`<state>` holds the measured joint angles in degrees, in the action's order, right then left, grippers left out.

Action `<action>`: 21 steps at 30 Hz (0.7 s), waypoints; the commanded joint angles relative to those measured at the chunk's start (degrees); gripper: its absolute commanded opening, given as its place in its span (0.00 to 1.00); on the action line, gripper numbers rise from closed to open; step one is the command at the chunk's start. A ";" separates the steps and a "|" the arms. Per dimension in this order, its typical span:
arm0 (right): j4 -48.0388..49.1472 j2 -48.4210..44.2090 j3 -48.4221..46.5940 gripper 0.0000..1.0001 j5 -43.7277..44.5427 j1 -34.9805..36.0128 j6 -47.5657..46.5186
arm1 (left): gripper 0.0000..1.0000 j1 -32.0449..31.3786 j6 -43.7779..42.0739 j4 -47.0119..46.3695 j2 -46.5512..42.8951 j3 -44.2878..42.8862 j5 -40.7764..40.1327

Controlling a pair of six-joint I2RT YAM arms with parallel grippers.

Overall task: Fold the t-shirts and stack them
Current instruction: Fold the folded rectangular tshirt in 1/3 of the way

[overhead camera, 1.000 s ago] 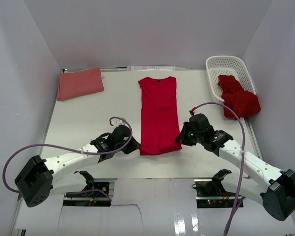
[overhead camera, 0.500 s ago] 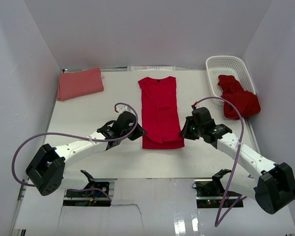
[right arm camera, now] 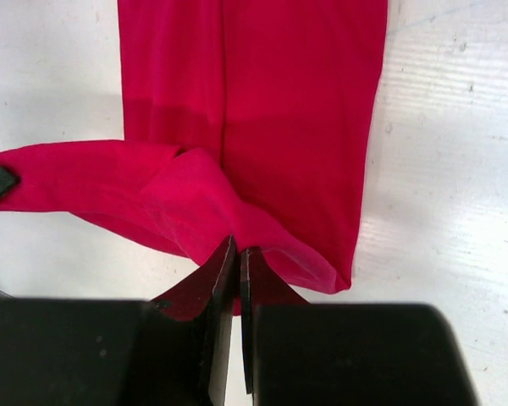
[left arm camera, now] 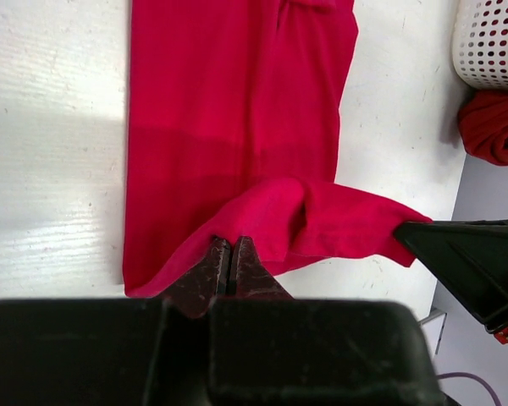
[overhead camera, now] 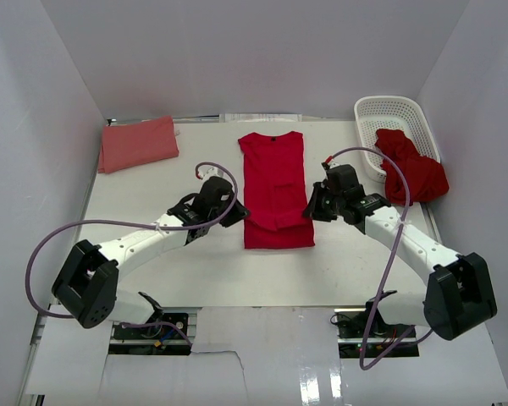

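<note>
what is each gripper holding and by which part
Both hold the partly folded crimson t-shirt by its near hem: the left gripper pinches the left corner, the right gripper the right corner.

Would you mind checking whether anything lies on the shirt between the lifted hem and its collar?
Nothing visible: left pincer and right pincer grip the hem, and the shirt lies bare to its collar.

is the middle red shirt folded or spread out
Partly folded: the shirt is a narrow strip, and the left claw and right claw hold its hem up.
</note>
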<state>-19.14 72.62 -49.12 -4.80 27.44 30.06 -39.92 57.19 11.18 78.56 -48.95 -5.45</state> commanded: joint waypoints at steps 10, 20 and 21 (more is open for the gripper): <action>3.40 6.83 -7.65 0.08 -2.14 -3.27 -4.05 | 0.00 3.27 -4.28 -1.25 6.42 -8.26 0.88; 3.75 11.84 -12.31 0.08 -3.90 -5.56 -5.80 | 0.00 5.29 -6.39 -1.16 10.73 -13.36 1.15; 3.75 12.63 -12.57 0.08 -3.99 -5.73 -5.81 | 0.00 5.29 -6.65 -0.99 11.34 -13.71 1.15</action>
<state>-17.50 84.03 -58.37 -7.73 22.31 25.91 -35.16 52.01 11.05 89.38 -59.83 -4.75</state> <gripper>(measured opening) 0.086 0.022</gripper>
